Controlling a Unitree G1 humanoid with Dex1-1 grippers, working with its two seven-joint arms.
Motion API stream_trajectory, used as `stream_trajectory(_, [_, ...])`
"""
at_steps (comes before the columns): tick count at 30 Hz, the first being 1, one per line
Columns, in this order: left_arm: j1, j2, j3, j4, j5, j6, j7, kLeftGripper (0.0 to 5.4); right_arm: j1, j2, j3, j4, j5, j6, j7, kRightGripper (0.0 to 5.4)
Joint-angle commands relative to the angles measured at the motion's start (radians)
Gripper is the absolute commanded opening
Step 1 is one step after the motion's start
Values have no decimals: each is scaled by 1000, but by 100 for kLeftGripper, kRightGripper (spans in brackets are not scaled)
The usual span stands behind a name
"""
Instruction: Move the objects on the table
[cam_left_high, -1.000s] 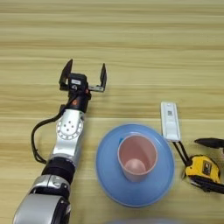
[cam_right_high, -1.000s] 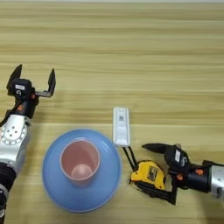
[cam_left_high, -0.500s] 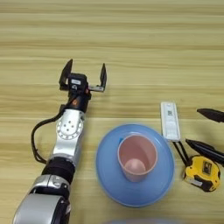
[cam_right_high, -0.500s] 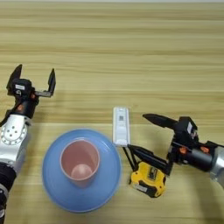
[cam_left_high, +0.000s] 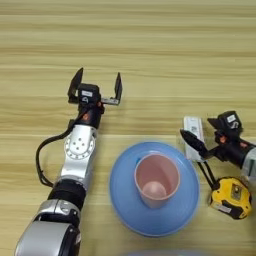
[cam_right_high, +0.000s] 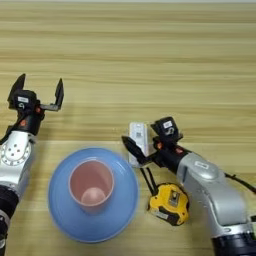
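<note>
The slim white remote-like bar (cam_right_high: 138, 141) was seen lying flat on the table (cam_right_high: 150, 60), toward the near right part of the surface, its long axis running from the near edge toward the far edge. The right gripper (cam_right_high: 148, 139) was placed directly at it, fingers spread, one finger lying low across the bar's near left side and the other raised at its right; whether contact was made could not be told. The bar was thus straddled across its short width, and this arm was by far the nearer. The left gripper (cam_left_high: 96, 87) was held open over bare wood, well apart toward the left edge. The light-blue plate (cam_left_high: 125, 210), carrying the upright pink cup (cam_left_high: 156, 179), was found near the front edge, and the tape measure (cam_right_high: 170, 203) just beside it to the right.
</note>
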Motion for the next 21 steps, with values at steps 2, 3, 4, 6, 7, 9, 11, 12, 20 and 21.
stream_trajectory(2, [-14, -5, -3, 8, 16, -3, 5, 540, -48, 56, 14, 42, -78, 86, -129, 538])
stream_trajectory(3, [-15, -6, -4, 8, 16, -3, 5, 540, -57, 64, 17, 52, -94, 98, -148, 538])
stream_trajectory(4, [-15, -6, -4, 8, 16, -3, 5, 540, -67, 69, 25, 65, -118, 115, -174, 538])
stream_trajectory(6, [-15, -6, -4, 8, 17, -4, 6, 540, -90, 94, 19, 101, -153, 130, -226, 538])
stream_trajectory(7, [-15, -7, -4, 8, 17, -4, 7, 540, -103, 108, 10, 123, -160, 142, -245, 538])
stream_trajectory(9, [-15, -7, -4, 7, 17, -4, 8, 540, -122, 123, 3, 148, -170, 169, -262, 538])
stream_trajectory(11, [-15, -7, -5, 7, 17, -3, 8, 540, -142, 136, 0, 173, -181, 196, -276, 538])
stream_trajectory(12, [-15, -7, -5, 7, 18, -3, 8, 540, -150, 140, -1, 181, -183, 208, -278, 538])
stream_trajectory(20, [-15, -10, -7, 3, 19, -2, 11, 540, -169, 150, 11, 188, -206, 234, -267, 538])
stream_trajectory(21, [-14, -10, -8, 2, 19, -2, 11, 540, -171, 149, 14, 186, -209, 239, -263, 538])
